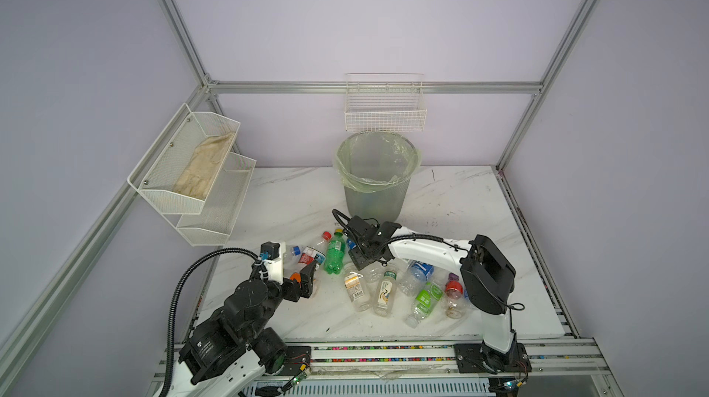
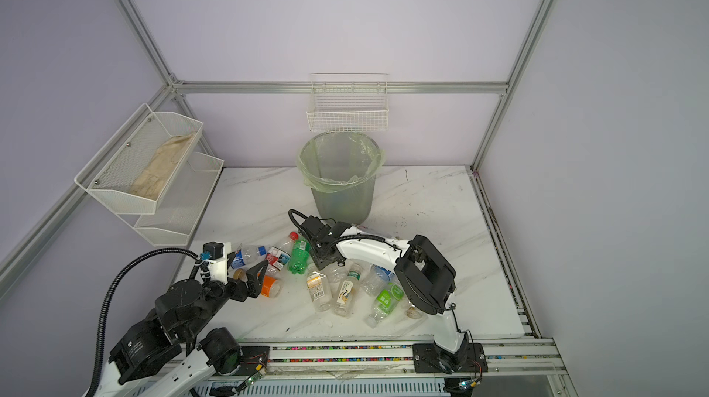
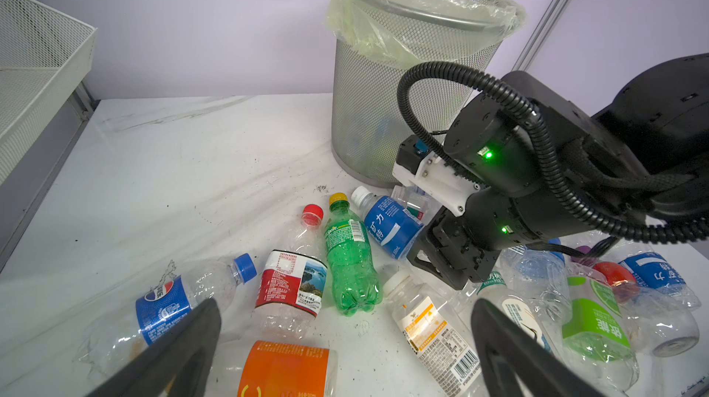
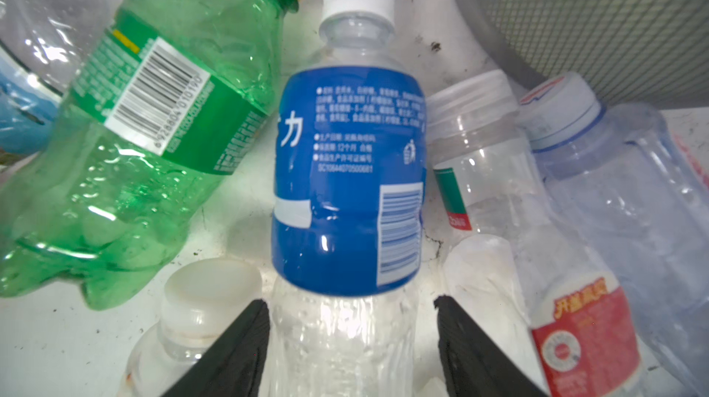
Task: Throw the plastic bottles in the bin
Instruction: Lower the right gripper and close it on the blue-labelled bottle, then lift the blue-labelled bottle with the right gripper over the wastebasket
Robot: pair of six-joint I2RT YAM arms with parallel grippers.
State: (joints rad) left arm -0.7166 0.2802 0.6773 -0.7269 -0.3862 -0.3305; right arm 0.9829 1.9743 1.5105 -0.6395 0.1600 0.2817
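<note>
Several plastic bottles lie in a heap on the white marble table in front of the bin [image 1: 378, 180] [image 2: 341, 180] [image 3: 406, 80], a grey mesh basket with a pale green bag over its rim. My right gripper [image 4: 351, 305] [image 1: 356, 251] is open, low over the heap. Its fingers straddle the clear base of a blue-label, white-capped bottle [image 4: 349, 176] [image 3: 387, 222], one finger touching it, the other a little apart. A green bottle [image 4: 145, 145] [image 1: 335, 255] lies beside it. My left gripper [image 3: 345, 308] [image 1: 309, 276] is wide open above an orange-label bottle [image 3: 286, 370] [image 2: 270, 285], holding nothing.
A white mesh two-tier shelf [image 1: 199, 176] hangs on the left wall with a cloth in it. A white wire basket [image 1: 385, 109] hangs just above the bin. More bottles, among them a red-label one [image 3: 291, 284] and a green-label one [image 1: 426, 297], lie under the right arm.
</note>
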